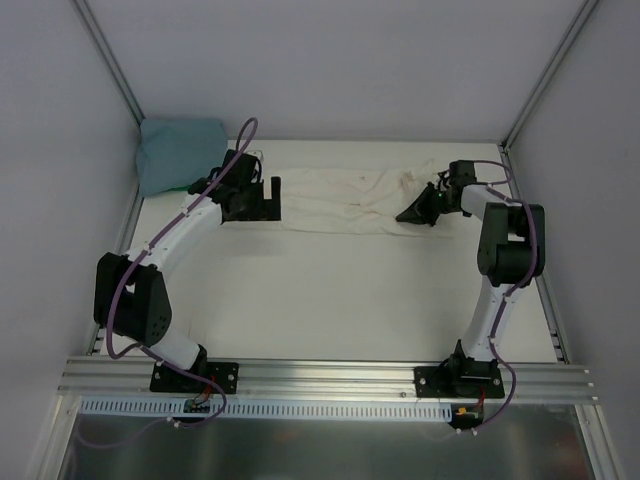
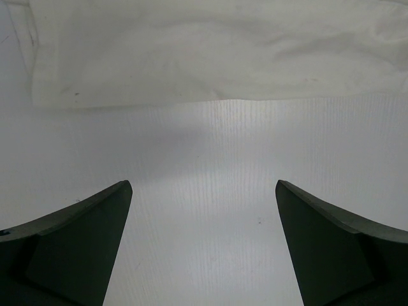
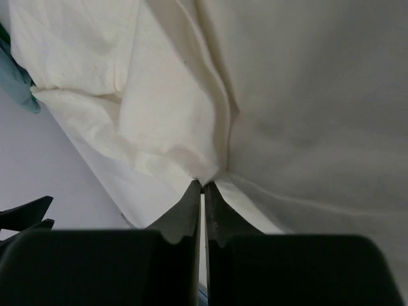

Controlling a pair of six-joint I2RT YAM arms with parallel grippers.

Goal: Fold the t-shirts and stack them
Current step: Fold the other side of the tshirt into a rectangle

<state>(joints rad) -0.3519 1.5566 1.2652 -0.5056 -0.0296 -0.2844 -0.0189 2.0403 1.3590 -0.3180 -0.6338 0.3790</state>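
Where the right end effector (image 3: 203,187) pinches, the cream t-shirt (image 3: 159,121) puckers softly

White table (image 1: 320,300) fills the middle, matte, with faint ribbing visible in the left wrist view. Aluminium rail (image 1: 330,372) runs across at 6 o'clock along the table's near edge, with a white slotted strip (image 1: 330,408) just below it and a shiny metal sheet (image 1: 330,455) below that. Plain grey back wall (image 1: 330,60) at 12 o'clock, near-side wall (image 1: 45,220) at 9, far-side wall (image 1: 600,220) at 3, slanted metal post (image 1: 107,60) at 11 and second post (image 1: 549,70) at 1.
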